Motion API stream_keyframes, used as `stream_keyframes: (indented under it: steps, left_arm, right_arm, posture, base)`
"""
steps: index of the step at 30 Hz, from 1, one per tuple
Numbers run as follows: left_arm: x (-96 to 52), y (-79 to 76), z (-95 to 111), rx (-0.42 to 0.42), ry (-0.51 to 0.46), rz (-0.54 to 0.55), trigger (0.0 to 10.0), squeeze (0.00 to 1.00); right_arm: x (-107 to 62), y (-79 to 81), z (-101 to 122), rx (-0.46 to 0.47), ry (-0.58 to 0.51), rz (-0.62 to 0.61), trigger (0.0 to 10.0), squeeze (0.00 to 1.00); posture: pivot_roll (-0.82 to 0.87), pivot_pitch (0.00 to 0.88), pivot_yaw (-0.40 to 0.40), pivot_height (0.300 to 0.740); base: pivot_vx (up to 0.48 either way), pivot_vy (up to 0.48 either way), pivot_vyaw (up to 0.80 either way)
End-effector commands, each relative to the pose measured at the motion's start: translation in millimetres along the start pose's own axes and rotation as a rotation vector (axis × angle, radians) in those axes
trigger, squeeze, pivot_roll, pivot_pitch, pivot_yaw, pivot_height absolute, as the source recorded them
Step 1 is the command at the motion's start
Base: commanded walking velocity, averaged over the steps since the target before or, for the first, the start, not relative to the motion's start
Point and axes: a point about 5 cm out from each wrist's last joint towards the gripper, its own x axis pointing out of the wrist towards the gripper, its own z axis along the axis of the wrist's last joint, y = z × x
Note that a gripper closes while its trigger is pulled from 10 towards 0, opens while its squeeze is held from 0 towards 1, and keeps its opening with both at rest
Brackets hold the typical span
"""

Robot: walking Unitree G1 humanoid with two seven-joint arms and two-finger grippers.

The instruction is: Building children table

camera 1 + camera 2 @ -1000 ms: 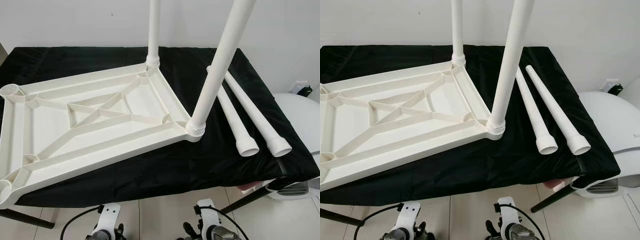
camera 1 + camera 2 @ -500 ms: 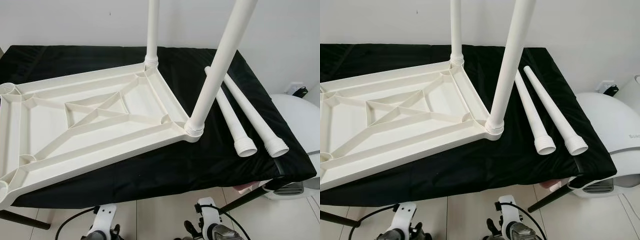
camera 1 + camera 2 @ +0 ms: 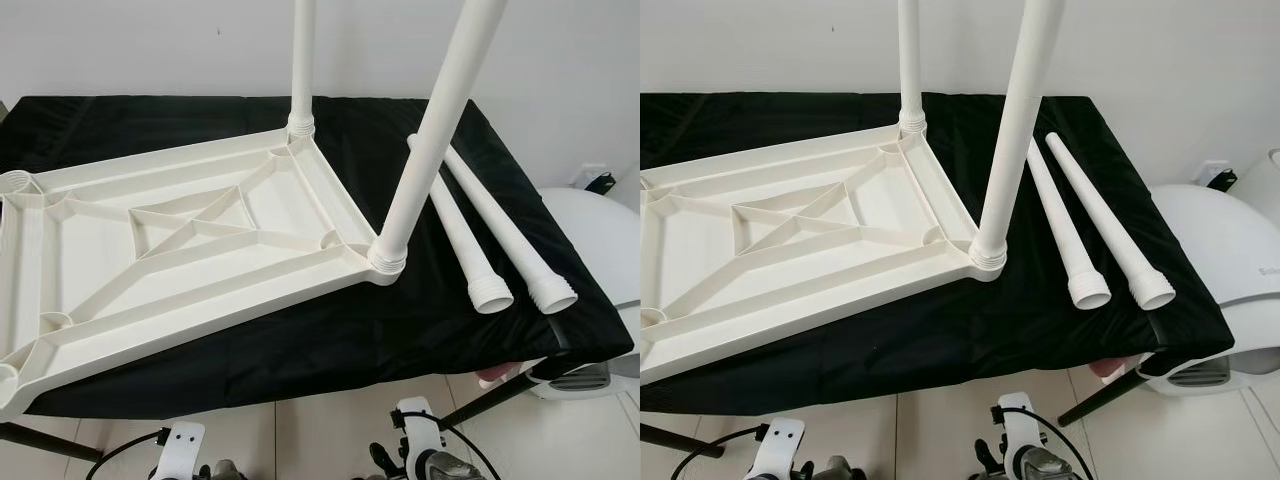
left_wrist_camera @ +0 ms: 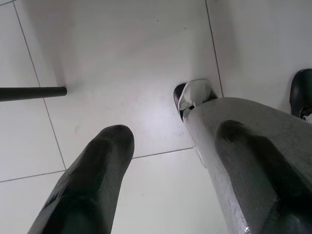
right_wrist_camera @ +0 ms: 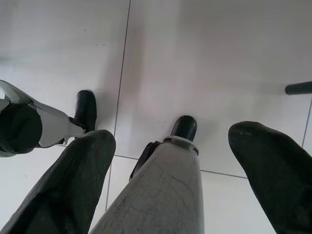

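A black-draped work table (image 3: 300,350) spans most of the left eye view, its front edge running across the lower third of the frame. On it, filling the left and centre, lies the white children's tabletop (image 3: 190,250) upside down, ribbed underside up, its near left corner overhanging the cloth edge. Two white legs stand screwed into its right-hand corners: the near fitted leg (image 3: 425,140) rises right of centre and leaves the top of the frame, the far fitted leg (image 3: 301,65) stands at upper centre. Right of the tabletop two loose legs (image 3: 470,235) lie side by side on the cloth, threaded ends toward the camera. A white rounded appliance (image 3: 600,240) sits at the right edge. Both arms hang over the pale tiled floor (image 4: 122,63): the left gripper (image 4: 161,170) and the right gripper (image 5: 173,170) each hold their fingers spread, gripping nothing.
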Motion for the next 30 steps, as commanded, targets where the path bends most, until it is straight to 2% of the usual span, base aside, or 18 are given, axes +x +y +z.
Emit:
stream_keyframes:
  steps: [1,6,8,12,30]
  left_arm:
    - [0.4,-6.0,-2,0.020,0.022,-0.021,10.0,0.00]
    - [3.4,-6.3,12,0.020,-0.015,-0.024,10.0,0.00]
    - [5.6,-5.7,24,0.033,-0.048,-0.029,10.0,0.00]
    - [6.8,-5.3,32,0.043,-0.067,-0.032,10.0,0.00]
    - [5.0,-14.6,22,0.020,-0.058,-0.050,10.0,0.00]
  right_arm:
    - [-1.5,1.5,-9,0.030,0.026,-0.007,10.0,0.00]
    - [-1.2,3.7,-9,0.034,0.026,-0.004,10.0,0.00]
    - [-0.9,5.6,-10,0.037,0.026,-0.002,10.0,0.00]
    - [-0.8,6.3,-10,0.037,0.028,-0.003,10.0,0.00]
    - [-1.1,5.0,-10,0.030,0.029,-0.007,10.0,0.00]
  posture:
    - [0.03,0.080,0.024,0.740]
    - [0.03,0.078,0.026,0.740]
    - [0.03,0.076,0.032,0.740]
    - [0.04,0.081,0.033,0.740]
    - [0.05,0.097,0.023,0.740]
  base:
    - [0.000,0.000,0.00]
    - [0.000,0.000,0.00]
    - [0.000,0.000,0.00]
    - [0.000,0.000,0.00]
    - [0.000,0.000,0.00]
